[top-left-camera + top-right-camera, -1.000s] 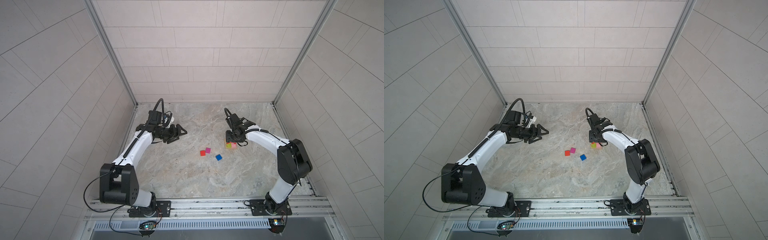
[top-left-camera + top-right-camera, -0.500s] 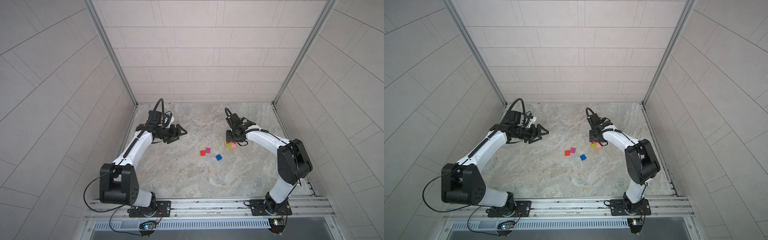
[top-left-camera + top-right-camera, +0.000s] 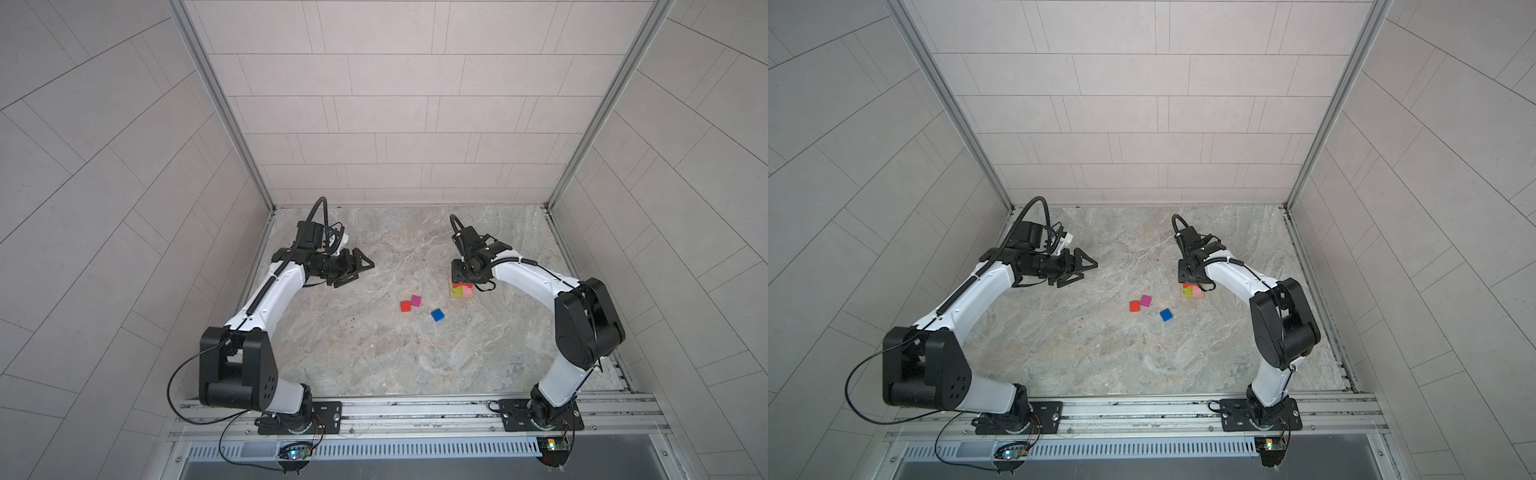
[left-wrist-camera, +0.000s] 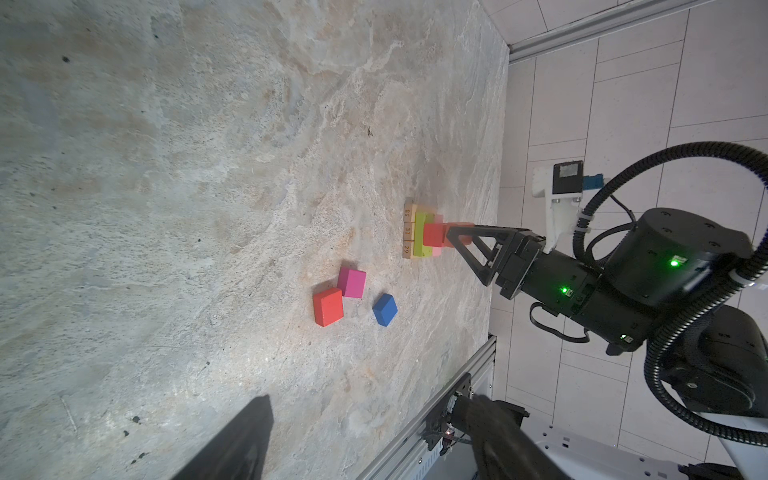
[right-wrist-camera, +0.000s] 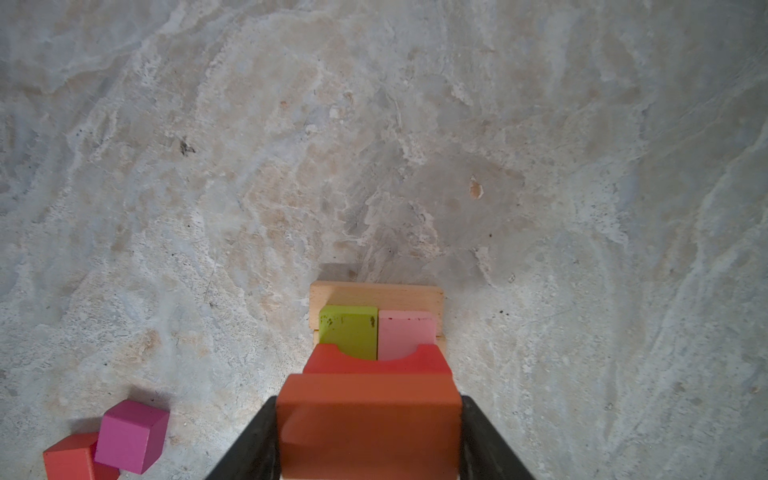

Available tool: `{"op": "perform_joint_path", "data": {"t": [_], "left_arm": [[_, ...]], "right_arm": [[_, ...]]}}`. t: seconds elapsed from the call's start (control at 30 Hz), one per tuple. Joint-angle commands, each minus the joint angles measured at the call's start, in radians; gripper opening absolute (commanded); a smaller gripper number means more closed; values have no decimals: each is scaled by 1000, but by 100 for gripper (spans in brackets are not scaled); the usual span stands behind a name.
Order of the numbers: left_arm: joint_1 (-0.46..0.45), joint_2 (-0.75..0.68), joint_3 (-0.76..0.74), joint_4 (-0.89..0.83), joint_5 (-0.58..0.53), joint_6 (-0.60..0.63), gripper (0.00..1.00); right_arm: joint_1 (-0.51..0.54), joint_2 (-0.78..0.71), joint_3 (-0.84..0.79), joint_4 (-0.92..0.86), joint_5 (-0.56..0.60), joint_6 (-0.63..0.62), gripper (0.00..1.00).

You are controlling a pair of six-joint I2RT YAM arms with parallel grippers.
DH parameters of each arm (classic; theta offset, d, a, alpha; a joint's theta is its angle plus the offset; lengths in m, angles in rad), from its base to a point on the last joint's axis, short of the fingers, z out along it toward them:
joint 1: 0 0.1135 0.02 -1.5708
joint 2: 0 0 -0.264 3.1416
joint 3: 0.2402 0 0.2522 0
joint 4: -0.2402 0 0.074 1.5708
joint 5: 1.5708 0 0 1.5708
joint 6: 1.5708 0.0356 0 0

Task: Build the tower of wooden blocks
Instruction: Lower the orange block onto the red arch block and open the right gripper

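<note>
Right tool (image 5: 369,419) is clamping the orange block (image 5: 370,395) from above, holding it on, or just over, the red notched piece (image 5: 374,362) so the tower (image 3: 461,289), right of centre on the table (image 3: 374,357), is gaining a tier. Left tool (image 3: 360,270) is waiting open and empty, far left, clear of the tower. Versus a second ago: nothing is differing; arms and loose cubes (image 3: 416,300) are sitting unchanged.

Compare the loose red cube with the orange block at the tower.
The red cube lies free on the table beside the magenta cube; the orange block is clamped in the right gripper, just above the red notched piece. The red cube is cubic, the orange block oblong. Both are painted blocks.
</note>
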Motion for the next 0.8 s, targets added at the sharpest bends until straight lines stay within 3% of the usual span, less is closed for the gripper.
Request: {"op": "perform_joint_path", "data": {"t": [0.0,0.53,0.77], "left_arm": [[-3,7,-1,-3,4,10,81],[-3,9,-2,-3,4,10,81],[-3,8,-3,-3,4,10,81]], "right_arm": [[-6,6,-12,-13,11,12,46],[-6,-2,-24,-14,19,15,48],[-6,1,-15,-16,13,13,64]]}}
